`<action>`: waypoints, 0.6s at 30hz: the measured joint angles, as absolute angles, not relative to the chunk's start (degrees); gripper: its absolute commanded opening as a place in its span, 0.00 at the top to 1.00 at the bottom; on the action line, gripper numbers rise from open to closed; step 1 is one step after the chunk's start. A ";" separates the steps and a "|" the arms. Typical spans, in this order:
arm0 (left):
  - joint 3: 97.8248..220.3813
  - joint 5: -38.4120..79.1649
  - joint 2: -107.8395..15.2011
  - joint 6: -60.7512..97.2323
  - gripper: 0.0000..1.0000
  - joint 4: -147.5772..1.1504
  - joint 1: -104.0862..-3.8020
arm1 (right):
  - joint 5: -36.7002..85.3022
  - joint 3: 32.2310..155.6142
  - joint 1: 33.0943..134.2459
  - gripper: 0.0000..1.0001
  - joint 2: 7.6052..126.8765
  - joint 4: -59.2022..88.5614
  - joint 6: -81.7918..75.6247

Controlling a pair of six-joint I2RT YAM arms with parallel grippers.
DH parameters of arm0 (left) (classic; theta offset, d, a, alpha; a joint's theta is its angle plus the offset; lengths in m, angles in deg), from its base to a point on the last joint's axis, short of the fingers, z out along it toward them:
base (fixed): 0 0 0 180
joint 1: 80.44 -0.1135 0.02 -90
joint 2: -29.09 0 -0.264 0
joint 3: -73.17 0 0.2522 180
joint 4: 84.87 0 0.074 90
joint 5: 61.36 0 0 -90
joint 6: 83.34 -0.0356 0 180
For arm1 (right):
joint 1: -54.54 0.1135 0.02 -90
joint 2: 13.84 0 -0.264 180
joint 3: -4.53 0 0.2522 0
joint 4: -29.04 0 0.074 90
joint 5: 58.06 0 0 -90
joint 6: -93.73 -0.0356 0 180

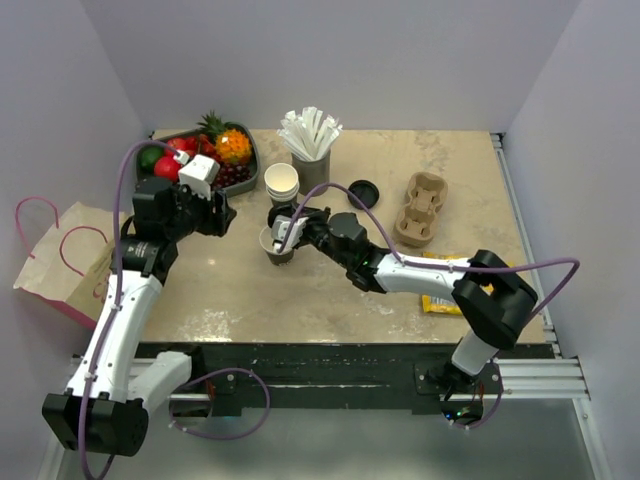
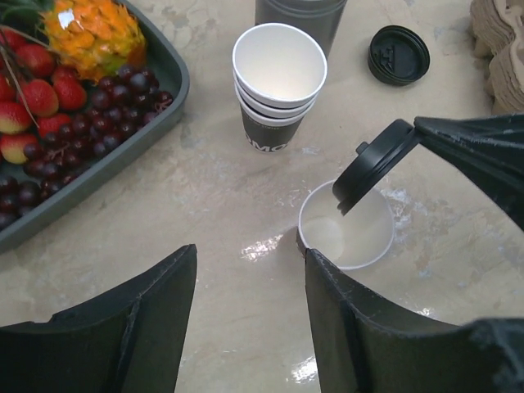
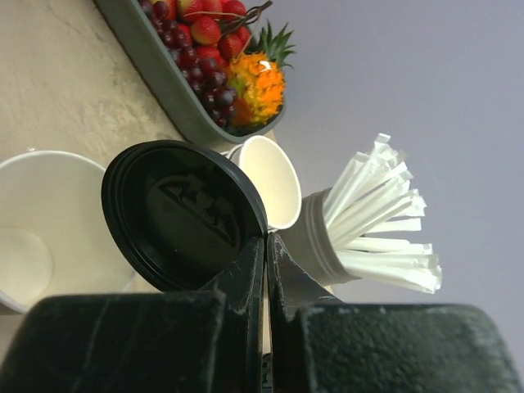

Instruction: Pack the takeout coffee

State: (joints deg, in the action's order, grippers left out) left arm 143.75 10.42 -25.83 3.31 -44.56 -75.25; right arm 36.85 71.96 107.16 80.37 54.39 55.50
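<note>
As the overhead camera shows it, the takeout coffee cup (image 1: 272,250) stands upright on the table (image 1: 300,300) a little toward 9 o'clock of centre. The right gripper (image 1: 283,233) hangs right over its mouth; its grasp is hard to read from here. The left gripper (image 1: 222,212) sits at 9 o'clock of the cup, apart from it. A stack of lidless cups (image 1: 283,183) stands at 12 o'clock of the cup, a holder of white straws (image 1: 311,160) beside the stack, a spare lid (image 1: 362,192) at 2 o'clock and a cup carrier (image 1: 422,208) at 3 o'clock. A paper bag (image 1: 60,255) lies off the table at 9 o'clock, and a fruit tray (image 1: 250,160) sits at 11 o'clock.

From the left wrist, the left gripper's fingers (image 2: 123,327) stand spread with nothing between them. The cup is at 4 o'clock, open, its white inside showing, just past the right-hand finger. A black lid (image 2: 372,164) is tilted over its far rim, pinched by the right gripper entering from 3 o'clock.

From the right wrist, the fingers are clenched on the black lid's edge at 6 o'clock. The open cup lies at 9 o'clock, partly behind the lid.
</note>
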 measured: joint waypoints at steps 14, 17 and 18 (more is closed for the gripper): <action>137.87 10.62 -27.53 13.12 0.41 -48.08 -75.25 | 37.61 71.96 110.42 1.00 83.54 57.84 55.67; 137.67 9.74 -28.58 13.49 0.42 -48.65 -75.25 | 38.55 71.96 110.42 1.00 85.03 58.23 56.22; 137.65 9.41 -28.95 13.58 0.42 -49.11 -75.25 | 38.66 71.96 110.42 1.00 85.27 58.30 56.37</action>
State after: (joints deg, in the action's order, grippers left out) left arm 137.65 9.41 -28.95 13.58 -49.11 -75.25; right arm 38.66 71.96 110.42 85.27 58.30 56.37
